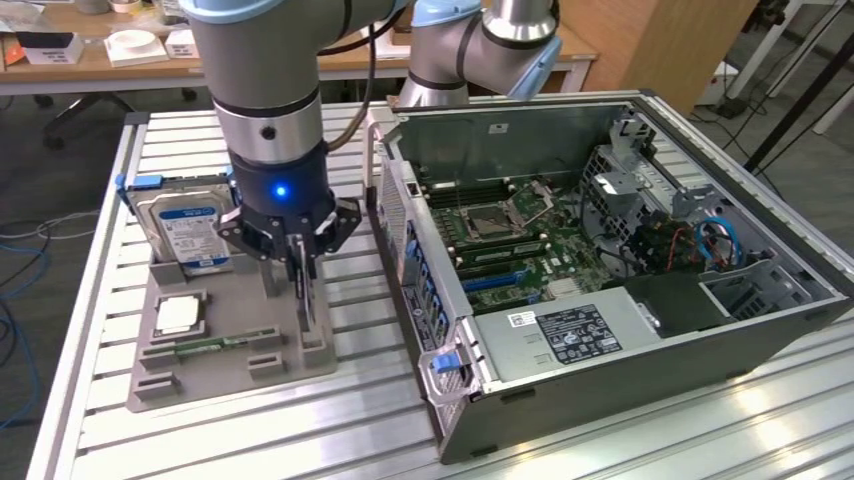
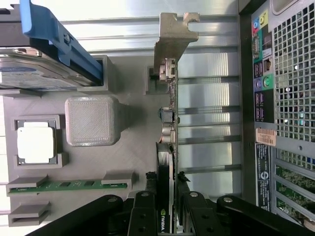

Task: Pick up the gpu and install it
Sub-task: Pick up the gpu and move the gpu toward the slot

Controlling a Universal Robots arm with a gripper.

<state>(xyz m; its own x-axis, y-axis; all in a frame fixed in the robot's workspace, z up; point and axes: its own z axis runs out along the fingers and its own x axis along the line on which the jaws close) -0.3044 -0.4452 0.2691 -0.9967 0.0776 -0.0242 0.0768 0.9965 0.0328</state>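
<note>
The gpu (image 1: 306,300) is a thin black card held on edge just above the grey holder tray (image 1: 227,375), left of the open computer case (image 1: 641,370) in the exterior view. My gripper (image 1: 300,262) hangs straight down over it, its fingers closed against both faces of the card's upper edge. The wrist view looks along the card: the gpu (image 2: 169,128) runs away from my gripper (image 2: 167,196), its silver bracket (image 2: 173,37) at the far end. The card's lower edge is already clear of the tray.
On the same tray stand a blue-labelled hard drive (image 1: 187,230), a square processor (image 1: 178,315) and a green memory stick (image 1: 214,345). The case lies on its side with the motherboard (image 1: 521,240) exposed. Its perforated rear panel (image 2: 290,98) is close beside the card.
</note>
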